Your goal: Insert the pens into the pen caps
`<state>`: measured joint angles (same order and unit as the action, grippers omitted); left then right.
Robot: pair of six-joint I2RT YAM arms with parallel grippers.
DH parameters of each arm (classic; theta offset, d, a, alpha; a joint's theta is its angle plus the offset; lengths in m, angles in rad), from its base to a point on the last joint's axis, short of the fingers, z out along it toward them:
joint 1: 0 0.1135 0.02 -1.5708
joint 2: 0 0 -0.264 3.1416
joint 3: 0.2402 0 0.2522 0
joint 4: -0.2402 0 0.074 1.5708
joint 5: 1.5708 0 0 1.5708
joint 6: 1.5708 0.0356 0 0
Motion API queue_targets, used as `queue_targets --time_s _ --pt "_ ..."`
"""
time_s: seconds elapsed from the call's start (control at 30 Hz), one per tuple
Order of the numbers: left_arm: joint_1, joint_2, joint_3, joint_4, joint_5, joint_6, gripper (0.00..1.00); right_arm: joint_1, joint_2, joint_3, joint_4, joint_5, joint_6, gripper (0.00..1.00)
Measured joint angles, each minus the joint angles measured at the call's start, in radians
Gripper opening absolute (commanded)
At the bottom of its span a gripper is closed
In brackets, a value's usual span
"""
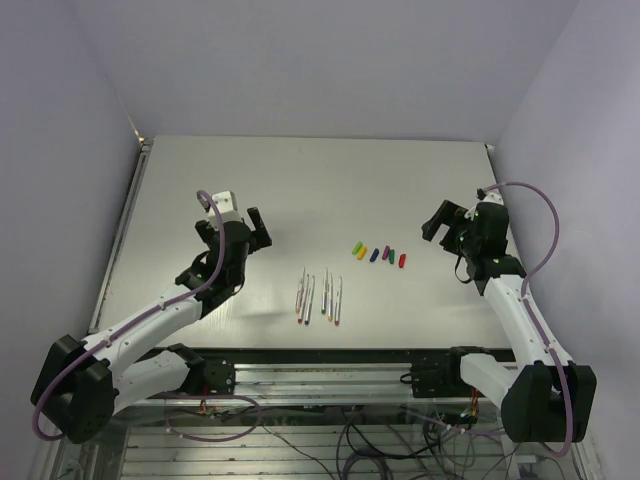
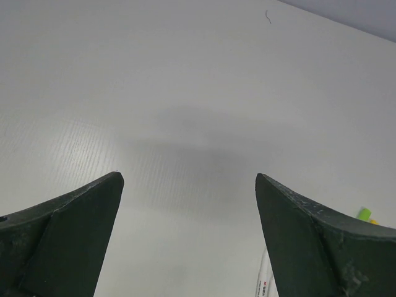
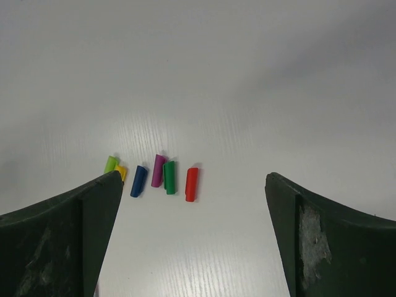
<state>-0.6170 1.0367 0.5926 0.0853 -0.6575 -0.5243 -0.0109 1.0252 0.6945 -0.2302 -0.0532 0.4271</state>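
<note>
Hovering spread and empty, left claw (image 2: 189,178) and right claw (image 3: 192,174) flank 6 pens (image 1: 320,296), their red print unreadable.

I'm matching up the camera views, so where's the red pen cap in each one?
Top external: red cap, right end of the cap row, right of centre.
Left wrist: not in it.
Right wrist: near centre, also the rightmost cap.
Shared landmark: green cap beside it.

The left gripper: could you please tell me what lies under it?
Bare table with its shadow. A pen and a yellowish cap peek past one finger, mostly hidden.
</note>
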Motion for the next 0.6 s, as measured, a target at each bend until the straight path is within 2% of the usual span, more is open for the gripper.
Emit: queue_targets --time_s 0.6 --pt "0.000 0.006 0.001 -0.014 -0.002 0.000 0.99 0.000 -0.036 -0.018 0.001 0.013 0.003 1.00"
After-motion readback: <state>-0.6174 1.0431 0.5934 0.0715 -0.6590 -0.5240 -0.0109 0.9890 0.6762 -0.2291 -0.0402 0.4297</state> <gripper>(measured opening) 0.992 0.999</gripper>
